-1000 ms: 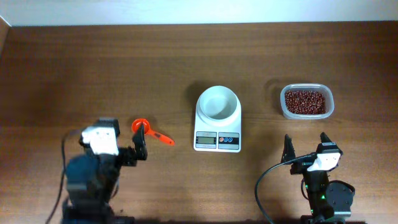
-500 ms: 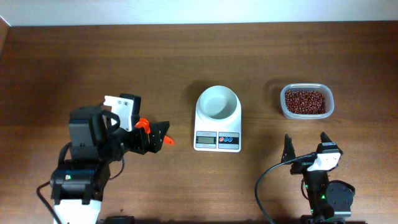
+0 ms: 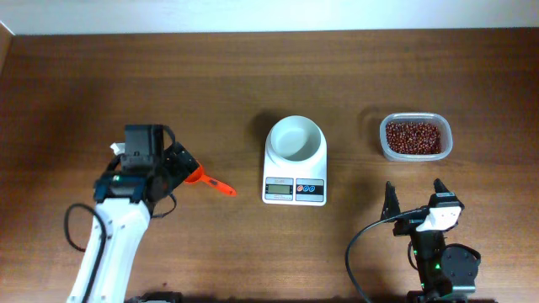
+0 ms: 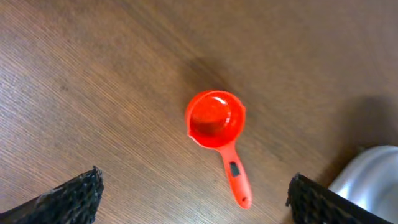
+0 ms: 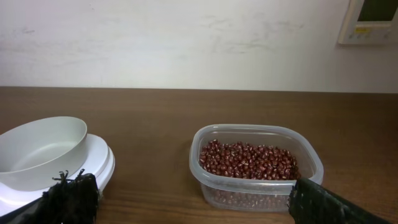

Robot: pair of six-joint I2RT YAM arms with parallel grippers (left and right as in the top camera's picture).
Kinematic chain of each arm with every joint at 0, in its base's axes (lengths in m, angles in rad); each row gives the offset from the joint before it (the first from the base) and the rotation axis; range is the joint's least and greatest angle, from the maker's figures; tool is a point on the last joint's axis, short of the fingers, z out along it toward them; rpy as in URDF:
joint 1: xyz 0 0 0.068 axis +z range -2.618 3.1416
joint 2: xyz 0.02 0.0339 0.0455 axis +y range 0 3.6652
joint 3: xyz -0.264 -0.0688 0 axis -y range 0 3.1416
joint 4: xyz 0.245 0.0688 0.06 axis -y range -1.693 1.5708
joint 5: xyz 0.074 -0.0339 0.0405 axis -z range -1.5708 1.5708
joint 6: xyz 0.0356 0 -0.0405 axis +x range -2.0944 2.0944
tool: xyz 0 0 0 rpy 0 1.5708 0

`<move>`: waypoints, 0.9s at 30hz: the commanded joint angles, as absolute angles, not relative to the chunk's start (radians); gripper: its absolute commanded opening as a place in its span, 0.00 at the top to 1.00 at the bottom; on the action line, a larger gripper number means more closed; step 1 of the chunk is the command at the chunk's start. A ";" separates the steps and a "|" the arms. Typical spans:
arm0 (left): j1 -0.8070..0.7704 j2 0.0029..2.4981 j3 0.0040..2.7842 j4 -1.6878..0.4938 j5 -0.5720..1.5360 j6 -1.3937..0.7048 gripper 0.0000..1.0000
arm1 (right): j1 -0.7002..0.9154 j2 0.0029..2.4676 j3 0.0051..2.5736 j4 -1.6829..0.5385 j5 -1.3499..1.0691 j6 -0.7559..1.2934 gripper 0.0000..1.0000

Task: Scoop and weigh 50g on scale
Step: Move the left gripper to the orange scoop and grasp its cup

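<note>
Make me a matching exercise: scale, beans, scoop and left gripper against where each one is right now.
Things:
1 scale
2 beans
3 scoop
4 left gripper

Places:
A in the clear container
B above the scoop, jaws open
C lying on the table, left of the scale
D mid-table, nothing in it

Pairs: 1-D; 2-A; 3-C; 4-B

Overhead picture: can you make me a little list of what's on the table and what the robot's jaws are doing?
scale: middle of the table, empty white bowl on top
beans: in the clear container, right of the scale
scoop: orange, empty, lying left of the scale
left jaws: open, above the scoop, not touching it
right jaws: open, holding nothing, in front of the container
</note>
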State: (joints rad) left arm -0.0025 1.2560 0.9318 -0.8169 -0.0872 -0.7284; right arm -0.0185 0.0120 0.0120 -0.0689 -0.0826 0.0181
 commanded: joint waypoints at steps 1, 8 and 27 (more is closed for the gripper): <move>-0.003 1.350 0.943 -0.804 -0.109 -0.792 0.09 | -0.012 0.006 0.006 -0.072 -0.078 0.014 0.01; -0.003 1.542 0.943 -0.714 -0.094 -0.848 0.21 | -0.012 0.006 0.006 -0.072 -0.078 0.014 0.01; -0.003 1.703 0.943 -0.590 -0.092 -0.849 0.57 | -0.012 0.006 0.006 -0.072 -0.078 0.014 0.01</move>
